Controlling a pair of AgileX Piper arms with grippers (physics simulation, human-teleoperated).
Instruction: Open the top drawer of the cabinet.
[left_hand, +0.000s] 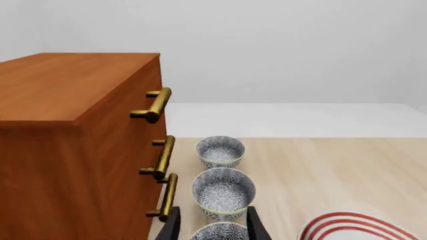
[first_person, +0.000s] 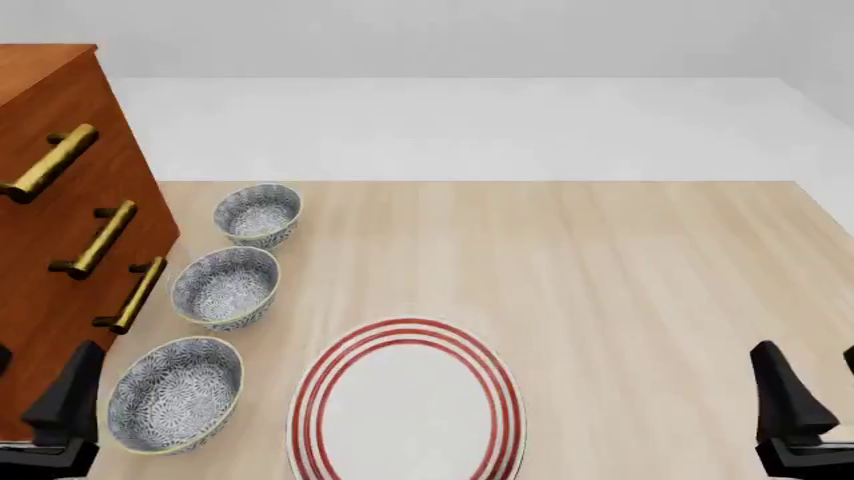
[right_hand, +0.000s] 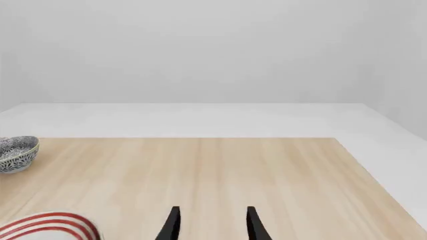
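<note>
Standing at 9 to 10 o'clock on the table (first_person: 641, 260): the cabinet (first_person: 54, 210), the top drawer (first_person: 60, 125) sitting flush (brass handle (first_person: 51, 162) untouched). Lining up at 8 o'clock beside it: three patterned bowls (first_person: 227, 287). Hovering at 7 o'clock, fingers parted: left gripper (left_hand: 213, 227). Hovering at 5 o'clock, fingers likewise apart: right gripper (right_hand: 211, 225). Lying at 6 o'clock: red-ringed plate (first_person: 407, 405).

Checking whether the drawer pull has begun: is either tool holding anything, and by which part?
Nothing is held. The left tool and the right tool are both open with only air between their fingers, and the top drawer handle is untouched.
</note>
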